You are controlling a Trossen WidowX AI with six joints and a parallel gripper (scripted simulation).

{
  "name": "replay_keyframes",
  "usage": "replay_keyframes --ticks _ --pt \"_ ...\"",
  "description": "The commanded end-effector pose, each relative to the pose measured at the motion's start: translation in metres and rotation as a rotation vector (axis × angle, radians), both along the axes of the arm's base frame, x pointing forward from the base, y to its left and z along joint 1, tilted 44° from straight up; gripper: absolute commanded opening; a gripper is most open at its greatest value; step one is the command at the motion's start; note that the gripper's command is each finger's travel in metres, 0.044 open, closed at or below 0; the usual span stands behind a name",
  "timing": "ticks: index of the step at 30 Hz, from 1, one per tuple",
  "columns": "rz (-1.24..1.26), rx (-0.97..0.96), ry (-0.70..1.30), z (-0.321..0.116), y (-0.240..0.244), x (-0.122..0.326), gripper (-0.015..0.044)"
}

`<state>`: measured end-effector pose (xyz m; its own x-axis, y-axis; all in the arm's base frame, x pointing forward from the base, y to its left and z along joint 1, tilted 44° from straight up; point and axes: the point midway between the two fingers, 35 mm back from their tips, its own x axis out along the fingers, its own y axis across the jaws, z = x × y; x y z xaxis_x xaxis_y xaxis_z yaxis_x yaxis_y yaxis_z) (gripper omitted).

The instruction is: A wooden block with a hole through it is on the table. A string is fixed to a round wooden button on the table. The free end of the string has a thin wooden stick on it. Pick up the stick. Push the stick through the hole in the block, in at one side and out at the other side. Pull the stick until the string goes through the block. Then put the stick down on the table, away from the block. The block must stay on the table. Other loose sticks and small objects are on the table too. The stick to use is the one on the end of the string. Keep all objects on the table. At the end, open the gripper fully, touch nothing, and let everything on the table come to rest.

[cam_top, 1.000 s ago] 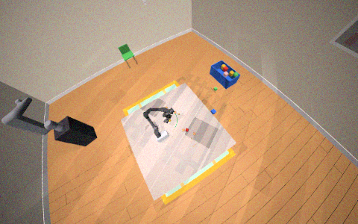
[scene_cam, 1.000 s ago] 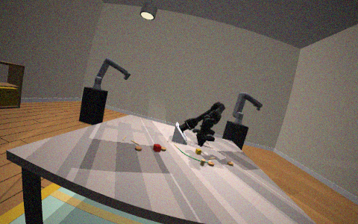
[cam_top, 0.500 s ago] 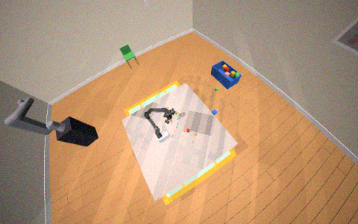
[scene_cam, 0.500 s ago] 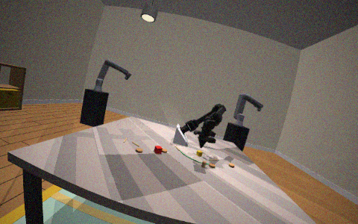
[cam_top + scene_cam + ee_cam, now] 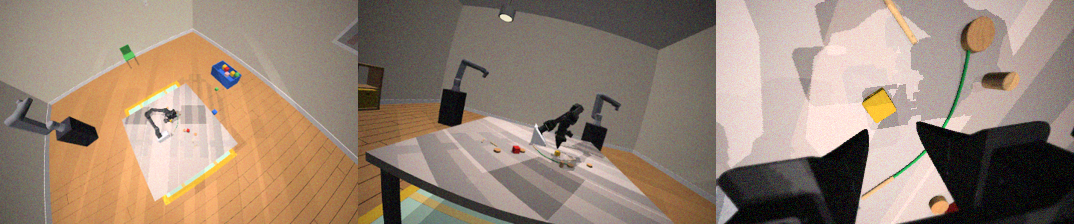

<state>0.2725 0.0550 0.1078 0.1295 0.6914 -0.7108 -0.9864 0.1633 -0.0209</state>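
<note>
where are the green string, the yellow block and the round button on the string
green string (image 5: pixel 959 91): wrist view, upper stretch
yellow block (image 5: pixel 880 106) (image 5: pixel 557 153): wrist and exterior views, body
round button (image 5: pixel 981 34): wrist view, face

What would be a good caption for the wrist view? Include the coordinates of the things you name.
Open black fingers above a yellow block (image 5: pixel 879 105), a green string (image 5: pixel 958 95) curving from a round wooden button (image 5: pixel 978 34) to a thin stick (image 5: pixel 878 187).
</note>
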Motion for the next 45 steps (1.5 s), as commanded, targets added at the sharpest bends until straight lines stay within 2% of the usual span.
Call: replay_keyframes --ticks 1,4,45 --pt "-0.615 0.092 0.597 -0.023 -0.022 0.000 0.0368" --pt "-0.809 0.124 0.780 -0.031 -0.029 -0.001 0.0440" --pt "-2.389 0.417 2.278 -0.079 -0.078 -0.017 0.0440"
